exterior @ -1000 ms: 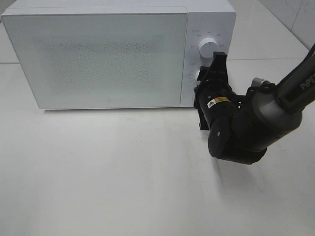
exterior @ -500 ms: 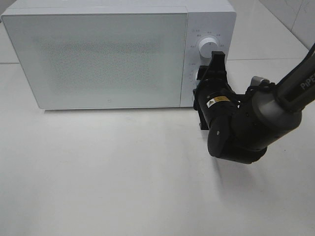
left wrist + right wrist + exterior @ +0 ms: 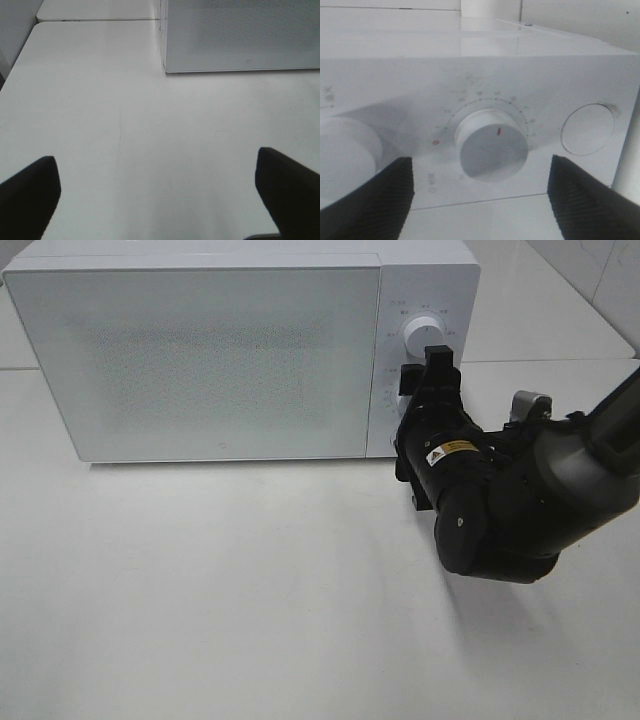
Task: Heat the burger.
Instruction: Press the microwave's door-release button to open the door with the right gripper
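**Exterior high view, with wrist insets; items run from largest to smallest.**

- **Table**: white, filling the field from 3 round to 9 o'clock.
- **Microwave**: white, at 10 to 1 o'clock, with its door shut and its control panel at 1 o'clock.
- **Right arm**: enters at 3 o'clock and reaches to the panel.
- **Right gripper**: a second ago its jaws were drawn in about the lower knob. Now they stand spread to either side of it, clear of the knob and grasping nothing. The arm's bulk has shifted slightly toward 4 o'clock.
- **Left gripper**: outside the high view. Its own camera shows the fingers wide apart over bare table, holding nothing.
- **Upper knob**: free of the gripper.
- **Red tick**: this mark on the lower knob sits apart from the red dot on the scale.
- **Burger**: seen in no view. It is judged to lie behind the shut door, whose frosted face hides the cavity.

**Interpretation:** the release suggests the dial has been set. What remains is probably withdrawal while the heating runs.
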`<state>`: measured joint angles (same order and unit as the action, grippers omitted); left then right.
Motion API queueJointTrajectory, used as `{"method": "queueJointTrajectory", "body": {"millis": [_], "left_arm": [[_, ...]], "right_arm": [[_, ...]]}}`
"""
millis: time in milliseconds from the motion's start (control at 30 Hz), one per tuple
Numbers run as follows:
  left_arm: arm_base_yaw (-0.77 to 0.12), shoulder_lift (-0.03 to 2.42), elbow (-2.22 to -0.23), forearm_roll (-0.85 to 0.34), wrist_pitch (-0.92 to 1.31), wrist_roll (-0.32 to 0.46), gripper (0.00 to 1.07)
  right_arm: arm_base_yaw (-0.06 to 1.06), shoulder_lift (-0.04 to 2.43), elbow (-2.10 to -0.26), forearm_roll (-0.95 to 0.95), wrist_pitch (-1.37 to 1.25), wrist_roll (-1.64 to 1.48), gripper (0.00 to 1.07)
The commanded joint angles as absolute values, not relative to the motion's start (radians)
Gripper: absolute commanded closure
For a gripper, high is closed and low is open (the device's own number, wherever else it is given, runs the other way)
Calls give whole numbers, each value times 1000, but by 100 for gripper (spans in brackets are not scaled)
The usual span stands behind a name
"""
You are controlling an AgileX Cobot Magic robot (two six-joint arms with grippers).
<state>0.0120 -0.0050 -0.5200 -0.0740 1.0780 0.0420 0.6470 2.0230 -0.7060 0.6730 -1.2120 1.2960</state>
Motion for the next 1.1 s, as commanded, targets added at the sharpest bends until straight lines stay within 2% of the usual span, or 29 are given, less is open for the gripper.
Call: {"method": "queueJointTrajectory", "body": {"millis": [33, 300, 367, 433, 467, 533, 600, 733, 767, 800, 867, 933, 967, 1100], "left_arm": [[15, -24, -517, -72, 1069, 35, 9], [15, -24, -517, -72, 1069, 35, 9], [15, -24, -517, -72, 1069, 35, 9], [15, -24, -517, -72, 1069, 35, 9], [15, -24, -517, -72, 1069, 35, 9], [15, -24, -517, -72, 1069, 35, 9], [15, -24, -517, -72, 1069, 35, 9], [15, -24, -517, -72, 1069, 35, 9], [15, -24, -517, -72, 1069, 35, 9], [15, -24, -517, -72, 1069, 35, 9], [15, -24, -517, -72, 1069, 35, 9], [15, -24, -517, -72, 1069, 35, 9], [15, -24, -517, -72, 1069, 35, 9], [15, -24, -517, -72, 1069, 35, 9]], "right_arm": [[653, 1965, -666, 615, -1292, 1243, 32], [651, 1805, -541, 556, -1054, 1019, 32], [651, 1721, -507, 553, -931, 839, 32], [647, 1696, -502, 553, -893, 784, 32], [623, 1633, -501, 538, -755, 636, 32], [609, 1601, -504, 532, -679, 578, 32], [552, 1522, -522, 523, -477, 348, 32], [491, 1465, -553, 520, -276, 139, 32], [458, 1442, -579, 519, -127, 27, 32], [458, 1442, -579, 519, -127, 27, 32], [415, 1434, -631, 495, 87, -92, 32], [403, 1434, -652, 477, 147, -115, 32], [384, 1434, -695, 406, 283, -137, 32], [374, 1431, -755, 289, 457, -134, 32]]}}
